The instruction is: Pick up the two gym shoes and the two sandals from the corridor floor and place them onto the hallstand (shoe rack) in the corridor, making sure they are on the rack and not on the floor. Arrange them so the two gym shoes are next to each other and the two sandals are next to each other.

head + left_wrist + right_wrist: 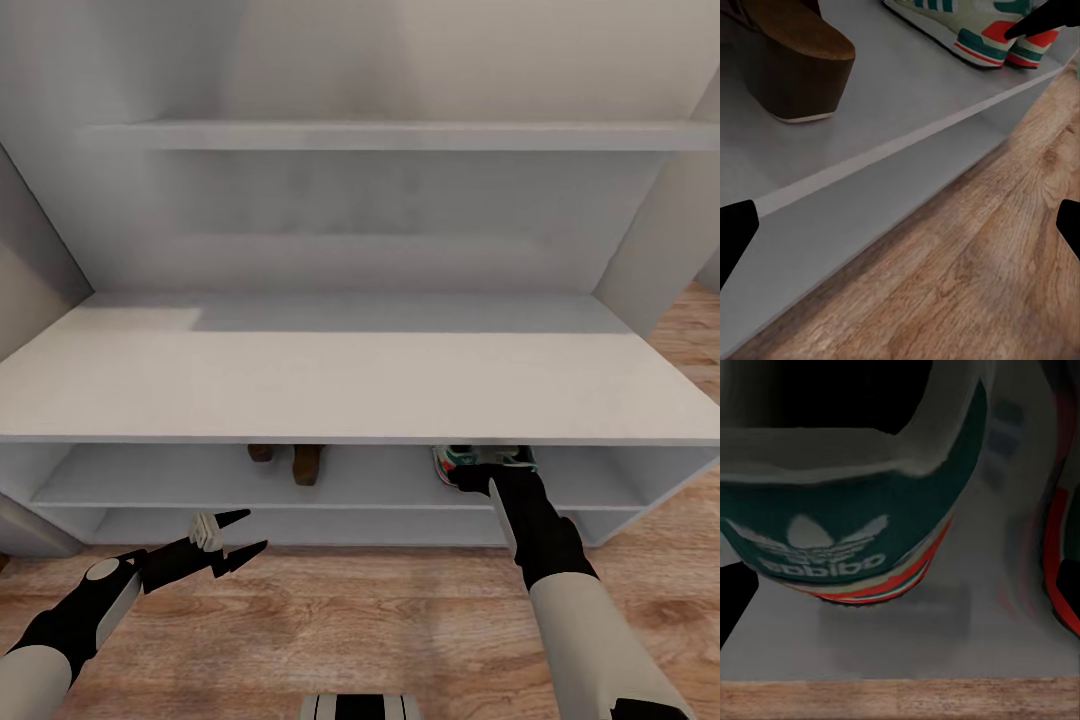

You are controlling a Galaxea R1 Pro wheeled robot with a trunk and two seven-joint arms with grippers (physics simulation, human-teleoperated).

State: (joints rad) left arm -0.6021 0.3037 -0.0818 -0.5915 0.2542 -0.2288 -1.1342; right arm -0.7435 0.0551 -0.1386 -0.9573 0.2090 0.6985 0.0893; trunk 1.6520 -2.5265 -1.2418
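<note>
I had the right gripper (478, 478) reaching in under the top board of the hallstand (360, 385), right at the heels of the gym shoes (480, 462) on the upper of the 2 open tiers. From the head view I could not tell whether its fingers were clamped on a heel or just resting against it, and the right wrist view gave me only a close green heel patch (832, 540) with the second shoe's red-edged sole (1061, 577) just beside it on the white shelf. I judged I was there to set or nudge this shoe so the pair sat side by side, heels toward the shelf edge.

The 2 sandals (295, 460) stood on the same tier, well apart from the sneakers and close to each other (so that pair looked done). In the left wrist view, 1 brown sandal heel (799, 71) sat back from the shelf lip, safe from sliding onto the corridor floor (350, 630).

The left gripper (240, 535) hung over the planks in front of the rack, fingers spread wide and empty, kept clear so it would not bump the sandals.
</note>
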